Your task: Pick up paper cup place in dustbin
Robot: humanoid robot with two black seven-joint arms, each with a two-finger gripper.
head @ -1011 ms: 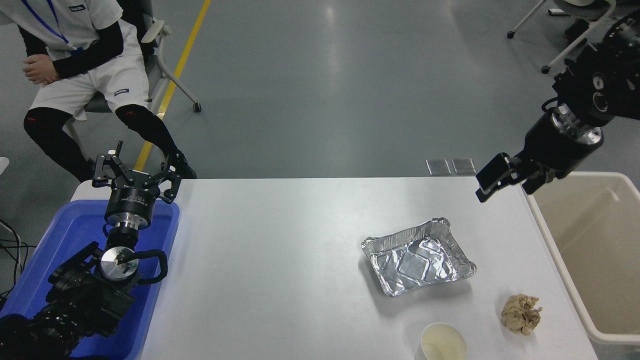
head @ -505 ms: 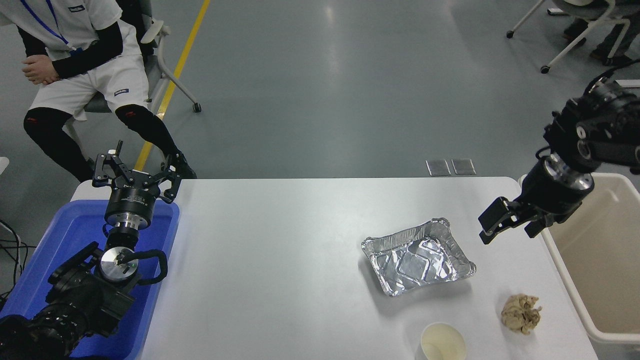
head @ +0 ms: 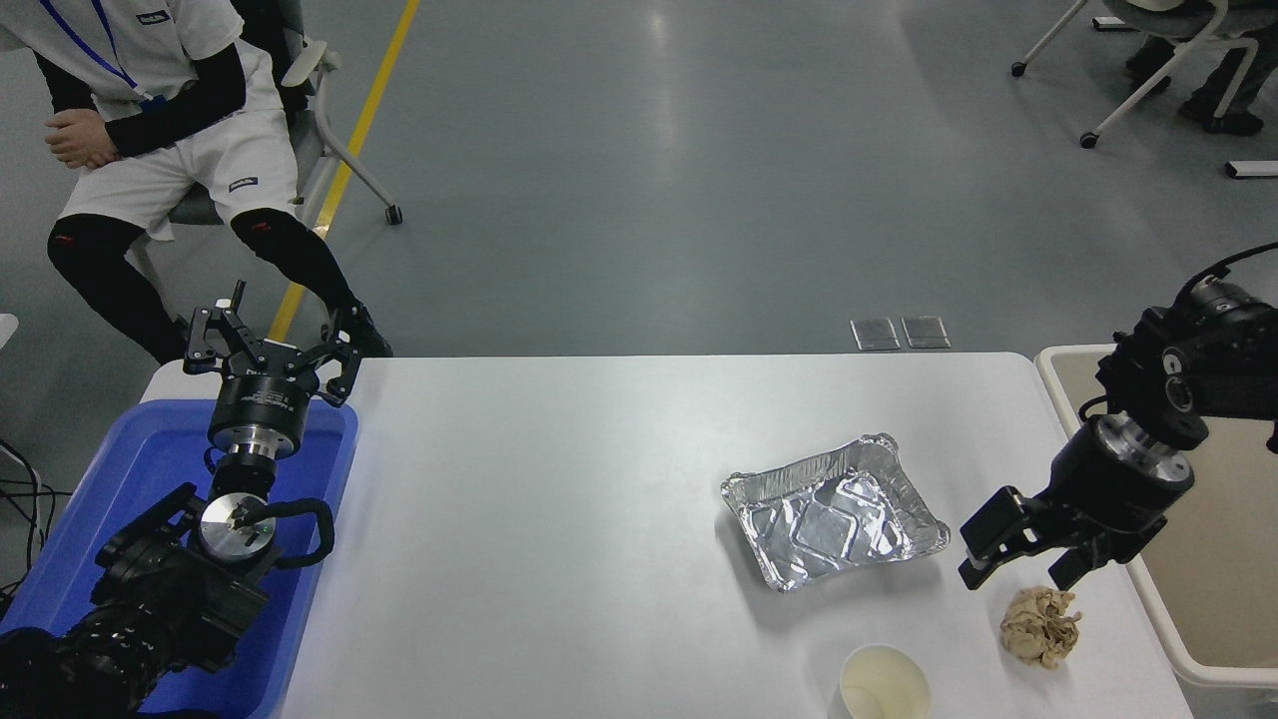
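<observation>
The small cream-white paper cup (head: 885, 683) stands upright at the table's near edge, right of the middle. The beige dustbin (head: 1198, 671) stands off the table's right edge, partly hidden by my right arm. My right gripper (head: 1018, 564) is open and empty, well above the table between the foil tray and the tan paper ball, up and to the right of the cup and apart from it. My left gripper (head: 272, 345) is parked open at the lower left, over the blue tub.
A silver foil tray (head: 834, 511) lies right of the table's middle. A crumpled tan paper ball (head: 1040, 625) lies below my right gripper. A blue plastic tub (head: 120, 469) is at the left edge. A person (head: 150, 120) sits at the far left.
My right arm has come down and toward me, from above the table's far right corner to above the paper ball. The left arm, cup, tray and ball have not moved.
</observation>
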